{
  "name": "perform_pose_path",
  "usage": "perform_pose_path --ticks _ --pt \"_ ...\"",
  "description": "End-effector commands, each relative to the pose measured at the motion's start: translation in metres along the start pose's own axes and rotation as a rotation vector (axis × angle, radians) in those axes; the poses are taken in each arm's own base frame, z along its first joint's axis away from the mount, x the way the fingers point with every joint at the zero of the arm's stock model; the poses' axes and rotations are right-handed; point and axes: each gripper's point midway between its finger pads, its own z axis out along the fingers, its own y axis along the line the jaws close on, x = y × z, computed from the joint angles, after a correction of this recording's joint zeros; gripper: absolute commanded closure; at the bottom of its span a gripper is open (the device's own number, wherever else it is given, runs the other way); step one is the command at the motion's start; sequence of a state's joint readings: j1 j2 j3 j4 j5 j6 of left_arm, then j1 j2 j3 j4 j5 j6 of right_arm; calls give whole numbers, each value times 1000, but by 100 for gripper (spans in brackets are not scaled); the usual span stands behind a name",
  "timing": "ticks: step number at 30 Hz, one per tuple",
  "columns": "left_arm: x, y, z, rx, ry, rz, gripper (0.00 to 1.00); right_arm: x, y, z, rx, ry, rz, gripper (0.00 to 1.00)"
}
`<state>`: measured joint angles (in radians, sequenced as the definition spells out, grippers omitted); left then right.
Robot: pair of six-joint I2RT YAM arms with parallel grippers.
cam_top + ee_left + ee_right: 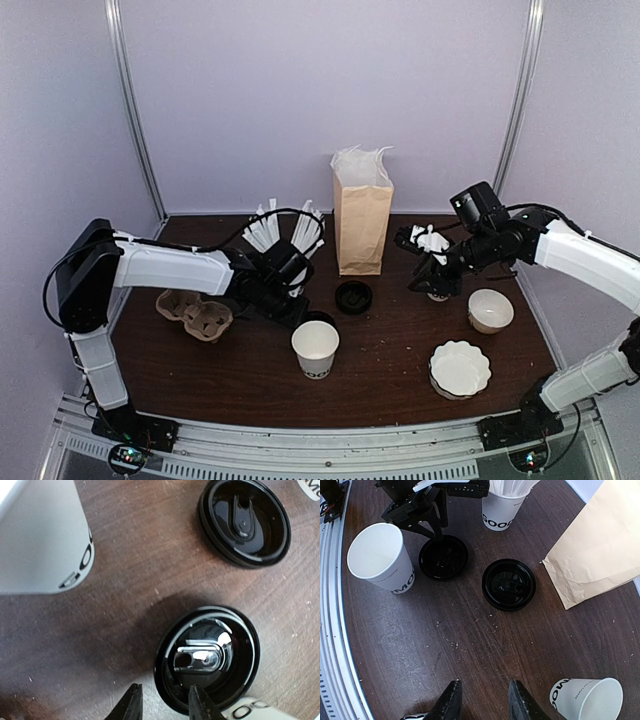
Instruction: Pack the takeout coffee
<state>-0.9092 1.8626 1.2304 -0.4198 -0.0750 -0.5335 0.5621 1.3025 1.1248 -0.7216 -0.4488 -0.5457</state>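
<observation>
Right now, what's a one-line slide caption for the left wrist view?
Left tool straddles the rim of the near black lid; a second lid and a white cup sit beyond.

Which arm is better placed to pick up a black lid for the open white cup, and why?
Left. The left tool hangs directly over one black lid, fingers either side of its rim, beside the open cup. The right tool is farther off, past the other lid.

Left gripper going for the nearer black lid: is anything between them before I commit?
Nothing visible. The left gripper has its tips straddling the rim of the black lid, which lies flat on the table. The open white cup stands beside it, and the second lid lies apart.
</observation>
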Motion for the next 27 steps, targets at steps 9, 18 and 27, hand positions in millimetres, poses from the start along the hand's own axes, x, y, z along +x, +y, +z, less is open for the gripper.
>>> perform_pose_path --ticks 9,18,27 --pt "-41 -13 -65 18 -183 52 50 -25 73 0 -297 -9 -182 62" --pt "-41 -2 -108 11 -259 53 40 -52 139 46 -411 126 -473 57" --pt "-5 38 -136 -76 -316 -4 37 -51 169 99 -477 255 -575 53"
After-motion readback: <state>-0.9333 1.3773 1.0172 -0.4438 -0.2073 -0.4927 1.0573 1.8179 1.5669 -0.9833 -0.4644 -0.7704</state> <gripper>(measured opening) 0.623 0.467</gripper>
